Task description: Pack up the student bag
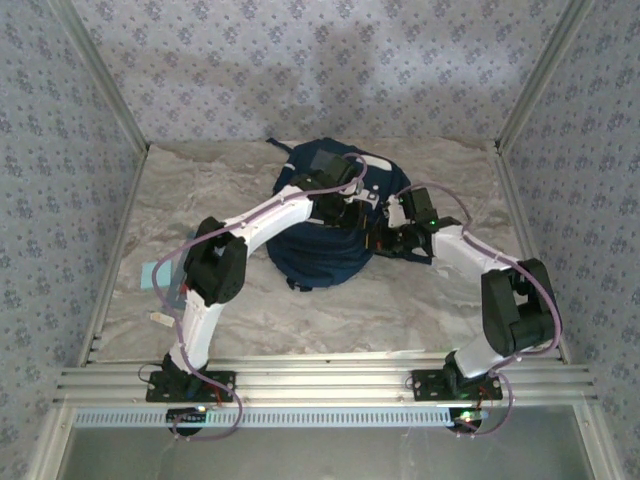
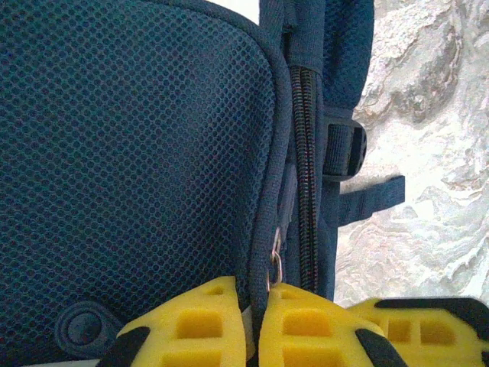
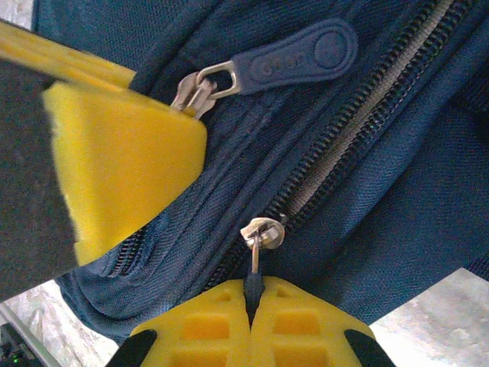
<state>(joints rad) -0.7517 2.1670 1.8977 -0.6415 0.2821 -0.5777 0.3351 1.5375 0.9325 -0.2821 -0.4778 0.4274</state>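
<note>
The student bag [image 1: 320,255] lay on the marbled table [image 1: 400,320], toward twelve o'clock from its middle. My left gripper [image 1: 350,205] sat on the bag's top. In the left wrist view its yellow fingers [image 2: 206,325] were pressed together, pinching the bag's piped fabric edge beside the closed zipper [image 2: 304,168], with the mesh panel [image 2: 130,153] at nine o'clock. My right gripper [image 1: 392,228] met the bag at its three o'clock side. Its fingers [image 3: 202,329] were clamped on a slider tab [image 3: 253,284] hanging from a silver slider [image 3: 262,232]. A blue rubber tab [image 3: 294,61] lay at twelve o'clock.
</note>
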